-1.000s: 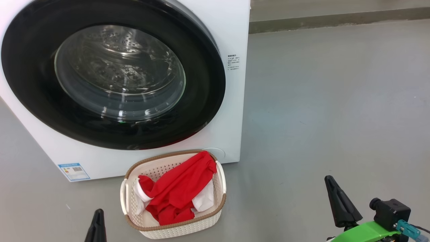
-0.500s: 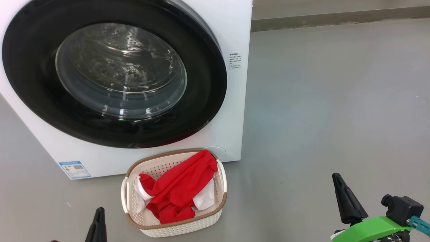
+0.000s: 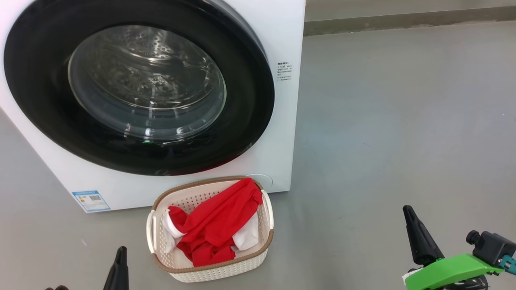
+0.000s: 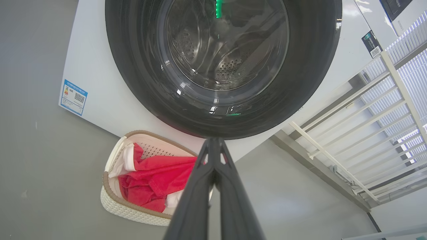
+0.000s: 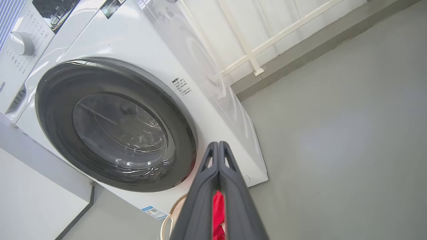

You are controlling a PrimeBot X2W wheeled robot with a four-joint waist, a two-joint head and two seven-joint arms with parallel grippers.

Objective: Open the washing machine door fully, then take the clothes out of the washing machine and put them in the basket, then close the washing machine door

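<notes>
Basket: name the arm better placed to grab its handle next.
Left, probably. The left gripper sits near the basket, on its side-handle side, while the right gripper hangs far off on the opposite side. Both are shut and empty, so either must open first.

You have a smooth grey floor in front of you, running back to a low, darker kerb along its far edge. To your left the white washing machine stands flat on that floor, with a small blue label low on its front near the bottom edge. The cream basket with the brown rim sits upright on the floor just before the machine's foot; whether the two touch you cannot tell, and a tiny pale speck lies left of it.
</notes>
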